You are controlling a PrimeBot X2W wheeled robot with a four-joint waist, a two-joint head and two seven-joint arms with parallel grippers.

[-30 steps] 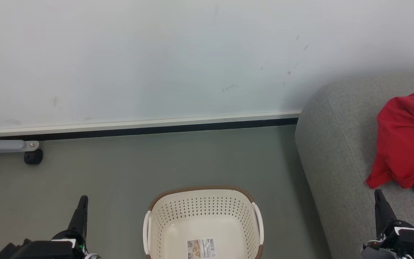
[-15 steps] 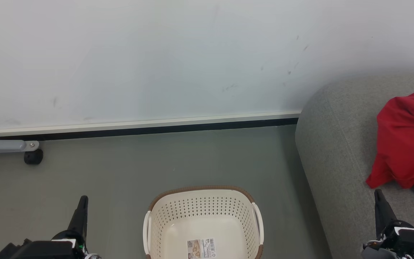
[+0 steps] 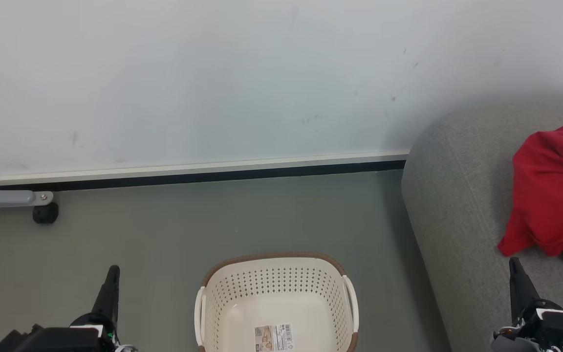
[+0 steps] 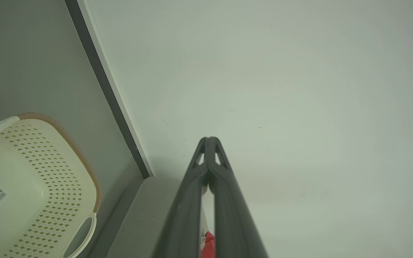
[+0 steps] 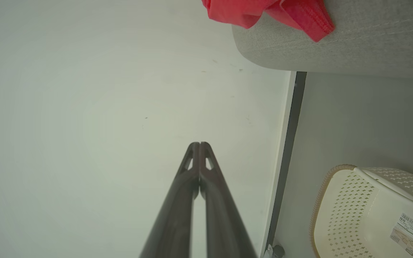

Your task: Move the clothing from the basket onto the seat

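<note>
Basket (image 3: 276,281) is on the floor (image 3: 188,230), near and in the middle, and it looks empty to me, just the barcode label (image 3: 273,337) on its bottom. The clothing (image 3: 550,195) is a crumpled red heap lying on the seat (image 3: 457,205) over on the right, partly cut off by the edge of the head view, with a bit of white trim at its far end. Going by that, I'd say the job is pretty much done

Left claw (image 3: 114,270) hovers over the floor left of the basket, fingers pressed together, nothing in them. Right claw (image 3: 512,262) is over the near part of the seat, just this side of the red heap, fingers together too and empty, not touching the fabric as far as I can tell

Handling wise: my guess is that stuff is light, soft and floppy, nothing to break. It'll sag and trail from whatever spot you pinch, and thin jersey cloth can slip out of a shallow pinch. If it needs another nudge, I'd grab a thick bunched fold or the hem at the near corner rather than a flat single layer
</note>
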